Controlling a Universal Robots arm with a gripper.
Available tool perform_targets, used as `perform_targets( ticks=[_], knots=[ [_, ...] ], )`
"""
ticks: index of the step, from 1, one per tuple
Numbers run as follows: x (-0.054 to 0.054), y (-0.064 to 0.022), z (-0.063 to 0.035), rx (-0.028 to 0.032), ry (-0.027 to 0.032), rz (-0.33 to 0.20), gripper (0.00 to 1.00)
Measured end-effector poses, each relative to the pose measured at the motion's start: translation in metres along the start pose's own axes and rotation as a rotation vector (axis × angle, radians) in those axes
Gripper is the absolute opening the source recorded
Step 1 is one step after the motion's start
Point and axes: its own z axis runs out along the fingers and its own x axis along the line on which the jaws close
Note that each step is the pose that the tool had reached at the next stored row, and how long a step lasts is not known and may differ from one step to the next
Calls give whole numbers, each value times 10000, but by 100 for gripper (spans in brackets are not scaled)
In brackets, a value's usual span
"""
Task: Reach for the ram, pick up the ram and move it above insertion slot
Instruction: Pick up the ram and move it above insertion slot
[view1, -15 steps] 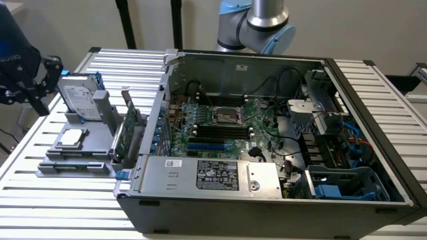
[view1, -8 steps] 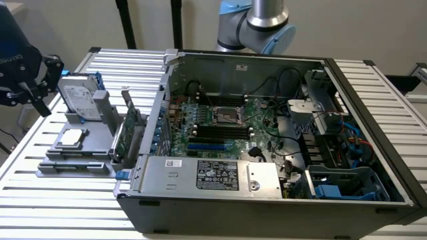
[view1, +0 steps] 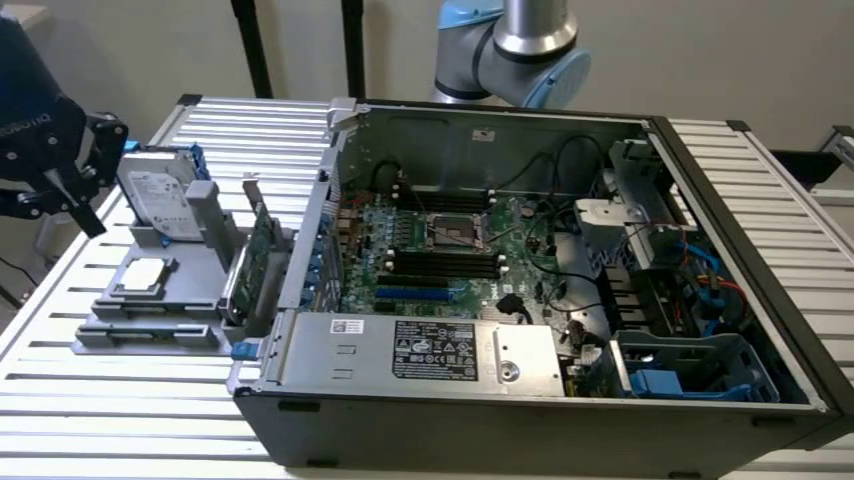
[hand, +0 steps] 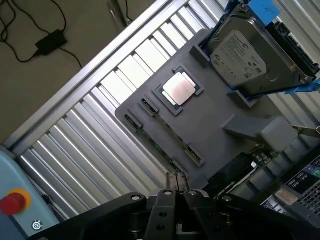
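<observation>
The ram (hand: 162, 148) is a thin green stick standing on edge in a clipped slot of the grey holder (hand: 210, 125). My gripper (hand: 176, 181) hangs above it, near the stick's one end, with its dark fingers (hand: 171, 181) pressed together and nothing between them. In the exterior view the gripper (view1: 74, 200) hovers at the left, up and to the left of the holder (view1: 147, 300). The black memory slots (view1: 441, 265) lie on the motherboard inside the open computer case (view1: 534, 280), to the exterior view's right of the holder.
On the holder also stand a silver hard drive (view1: 160, 200), a square processor chip (hand: 179, 89) and a green expansion card (view1: 260, 255). A ribbed metal table (view1: 120, 400) carries everything. Cables and a power supply (view1: 427, 350) crowd the case. A red button (hand: 12, 202) sits nearby.
</observation>
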Motion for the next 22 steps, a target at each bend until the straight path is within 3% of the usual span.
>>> perform_targets(
  ticks=[22],
  knots=[
    [3, -3, 147, -80, 69, -3994, 11]
  ],
)
